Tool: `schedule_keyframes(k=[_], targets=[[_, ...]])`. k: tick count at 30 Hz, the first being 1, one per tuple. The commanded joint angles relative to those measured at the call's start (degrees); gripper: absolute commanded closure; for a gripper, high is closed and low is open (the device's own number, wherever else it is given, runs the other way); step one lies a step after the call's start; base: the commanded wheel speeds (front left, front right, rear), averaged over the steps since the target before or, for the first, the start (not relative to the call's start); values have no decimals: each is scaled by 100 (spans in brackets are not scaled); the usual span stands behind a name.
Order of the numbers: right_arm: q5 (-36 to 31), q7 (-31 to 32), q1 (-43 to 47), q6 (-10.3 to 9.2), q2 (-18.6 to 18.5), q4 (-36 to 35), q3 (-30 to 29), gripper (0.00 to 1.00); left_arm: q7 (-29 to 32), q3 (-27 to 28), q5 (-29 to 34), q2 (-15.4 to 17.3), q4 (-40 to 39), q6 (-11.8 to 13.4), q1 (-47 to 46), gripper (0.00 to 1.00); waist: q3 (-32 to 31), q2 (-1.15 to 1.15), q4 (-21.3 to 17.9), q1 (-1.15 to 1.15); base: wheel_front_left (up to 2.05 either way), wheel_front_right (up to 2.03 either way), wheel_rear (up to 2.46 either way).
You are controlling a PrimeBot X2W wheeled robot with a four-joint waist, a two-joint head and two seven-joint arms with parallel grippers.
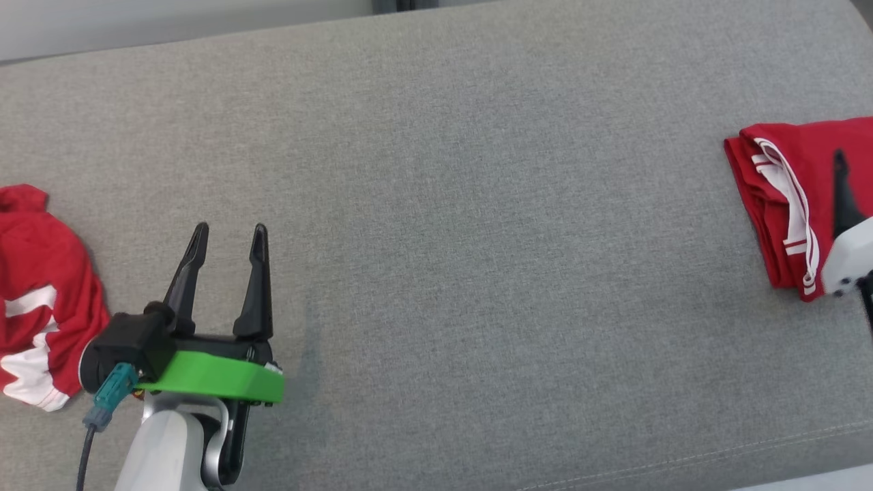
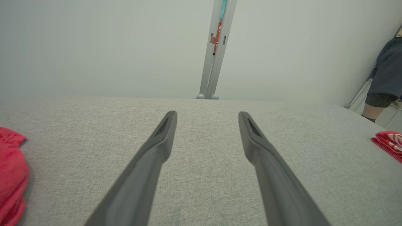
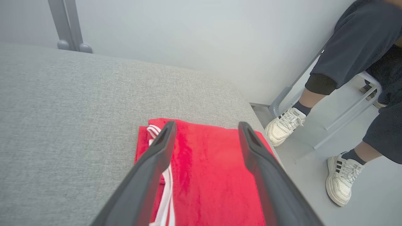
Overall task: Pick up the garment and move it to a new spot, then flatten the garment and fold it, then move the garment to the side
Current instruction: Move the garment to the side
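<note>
1. Head view: The folded red garment (image 1: 777, 204), white trim showing along its folds, lay at the right end of the grey cushion (image 1: 477, 239). One dark finger (image 1: 844, 204) on the right arm's pale wrist housing (image 1: 851, 259) showed over it. The left gripper (image 1: 230, 232) hovered over the cushion's left part with its jaws spread and nothing between them. Just beside it, at the cushion's left end, lay a second red garment (image 1: 41, 293) in a crumpled heap.

2. Left wrist view: The left claw's two fingers stood wide apart over bare cushion, empty. The crumpled piece sat at the cushion's left end and the folded one at its far right end. A person (image 2: 384, 78) was seated beyond the cushion's right end.

3. Right wrist view: The right gripper (image 3: 207, 125) was poised above the folded garment, jaws parted and no cloth pinched. Whether the tips touched the fabric could not be told. The garment lay near the cushion's right edge, and the person's white shoes (image 3: 284, 125) rested on the floor past that edge.

4. Progress, as a judgement: The garment was flat, folded and set to the side, so the task looked essentially complete. Only drawing the right arm clear seemed left, and the crumpled piece was untouched.
</note>
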Motion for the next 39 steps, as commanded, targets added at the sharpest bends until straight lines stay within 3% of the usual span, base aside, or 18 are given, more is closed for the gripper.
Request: schedule_keyframes(k=[1,6,16,24,39], targets=[[-53,-42,263,-8,117,-188,12,0,0,73,-61,-11,53,-14,139,0,-364,0,158,0,0,0,0],[19,-87,1020,-8,719,-1132,2,0,0,267,-76,-112,192,-14,404,0,-679,0,216,0,0,0,0],[190,202,2098,-8,1423,-2436,408,0,0,573,-86,-243,510,-14,841,0,-1230,0,402,0,0,0,0],[172,255,2697,-8,1908,-2786,368,0,0,678,-81,-275,725,-14,1137,0,-1544,0,586,0,0,0,0],[78,351,3077,-8,2092,-2872,282,0,0,714,-35,-298,645,-14,1229,0,-1658,0,676,0,0,0,0]])
